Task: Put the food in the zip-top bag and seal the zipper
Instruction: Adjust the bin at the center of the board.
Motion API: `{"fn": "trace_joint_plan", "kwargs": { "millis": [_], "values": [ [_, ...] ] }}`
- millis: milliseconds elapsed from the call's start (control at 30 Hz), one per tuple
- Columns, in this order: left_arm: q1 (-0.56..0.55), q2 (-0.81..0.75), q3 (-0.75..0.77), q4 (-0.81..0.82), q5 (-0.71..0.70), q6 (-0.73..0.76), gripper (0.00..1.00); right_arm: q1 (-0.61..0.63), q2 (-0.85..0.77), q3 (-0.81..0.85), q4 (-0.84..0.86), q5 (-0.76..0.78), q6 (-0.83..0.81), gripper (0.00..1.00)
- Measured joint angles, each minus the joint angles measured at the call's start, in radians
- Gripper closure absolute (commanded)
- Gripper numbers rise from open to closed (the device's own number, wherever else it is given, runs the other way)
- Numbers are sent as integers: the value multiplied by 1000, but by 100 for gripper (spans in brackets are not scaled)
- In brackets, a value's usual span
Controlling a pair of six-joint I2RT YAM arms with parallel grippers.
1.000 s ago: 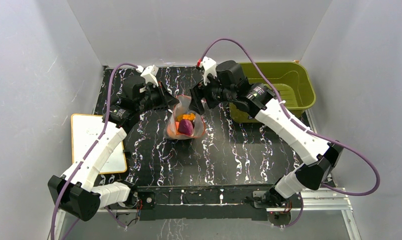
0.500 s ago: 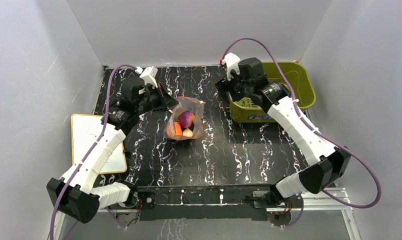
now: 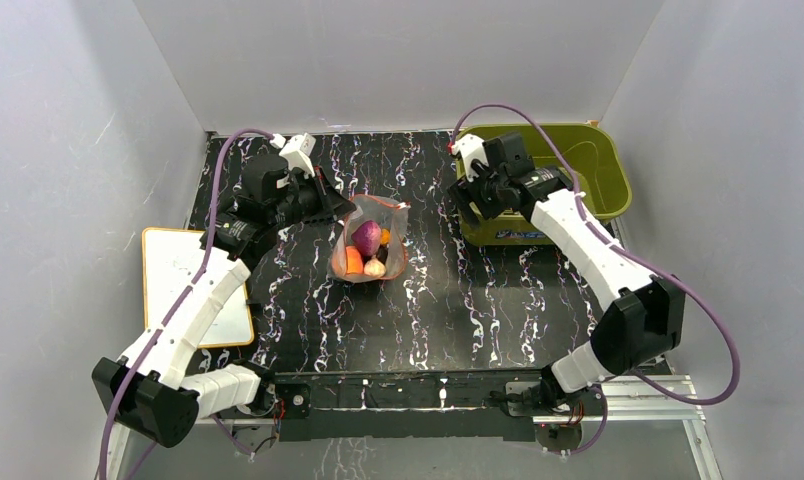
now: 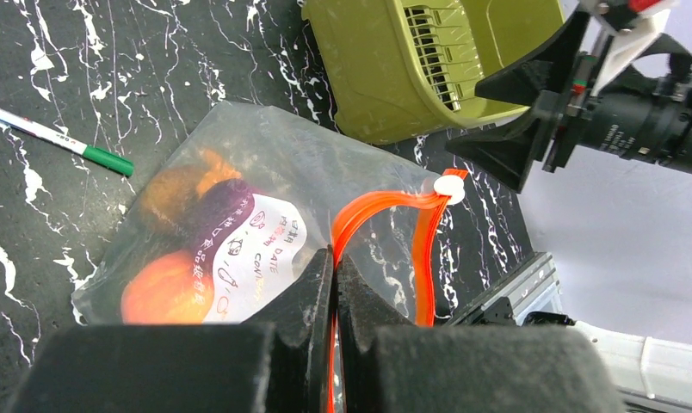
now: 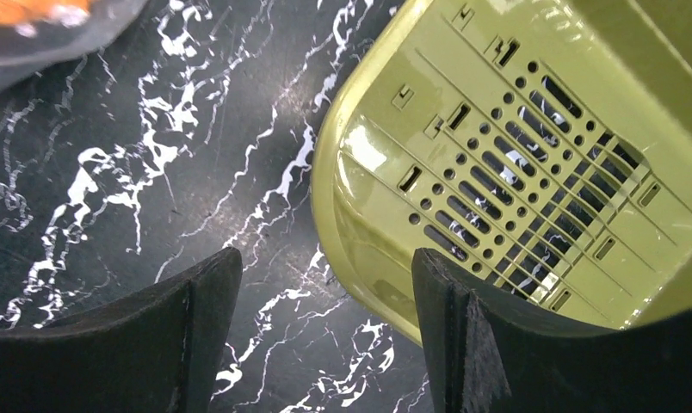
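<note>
Pinching zipper (image 4: 370,209), left gripper (image 4: 334,260) clamped tight; right gripper (image 5: 325,267) wide (holding nothing) above basket (image 5: 497,155) edge.

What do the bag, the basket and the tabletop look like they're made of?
Zip-top bag: thin clear plastic film, glossy and crinkled, food showing through.
Basket: rigid olive-green moulded plastic, slotted floor, slight sheen.
Tabletop: black, white-veined marble look, probably a printed surface.

Right tool (image 5: 325,258) swung from zip-top bag (image 4: 299,172), seemingly over the basket (image 5: 497,129).

Clear crinkly zip-top bag (image 4: 274,155), toy food (image 3: 366,237) inside, red-orange zipper (image 4: 422,258) open
</note>
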Motion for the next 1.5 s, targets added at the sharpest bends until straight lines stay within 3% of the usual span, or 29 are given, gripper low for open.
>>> {"fn": "trace_joint_plan", "kwargs": {
  "millis": [133,400,500,700,1133,1233,1500],
  "values": [
    [0,0,2,-4,2,4,100,-3,37,-22,6,26,-4,38],
    [0,0,2,0,5,8,100,-10,117,-45,58,33,25,84],
    [0,0,2,0,5,9,100,-6,151,-26,103,25,28,93],
    [0,-3,-8,8,0,9,100,-10,206,3,197,111,147,98],
    [0,-11,-22,12,-6,20,100,123,447,179,380,656,190,100],
    [0,-11,-22,12,-6,23,100,130,545,296,369,720,199,100],
    [0,-10,-22,11,-6,23,100,85,859,797,187,749,328,100]
  ]
}}
